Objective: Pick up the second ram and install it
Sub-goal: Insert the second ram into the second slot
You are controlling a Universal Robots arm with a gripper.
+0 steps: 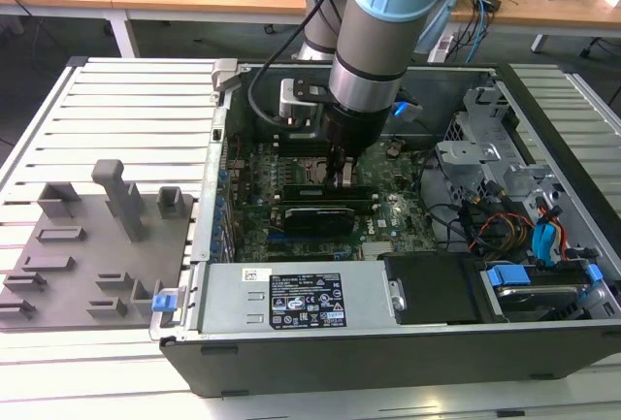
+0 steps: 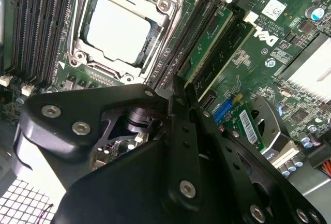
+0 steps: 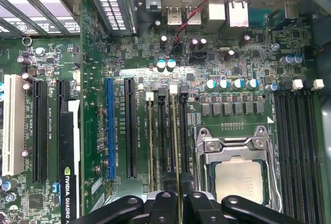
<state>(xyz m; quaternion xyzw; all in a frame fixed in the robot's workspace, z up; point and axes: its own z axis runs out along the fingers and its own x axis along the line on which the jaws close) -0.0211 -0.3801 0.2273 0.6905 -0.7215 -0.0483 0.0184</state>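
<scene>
The second ram stands on edge in a memory slot just beside the CPU socket, its near end pinched between the closed fingers of the gripper. In the exterior view the arm reaches down into the open computer case, over the motherboard.

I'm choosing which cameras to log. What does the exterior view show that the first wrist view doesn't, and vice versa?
Exterior view: the arm, grey tray and drive cage. First wrist view: a blue slot, graphics card and rear ports. Shared: the motherboard, the CPU socket and the gripper beside it.
</scene>
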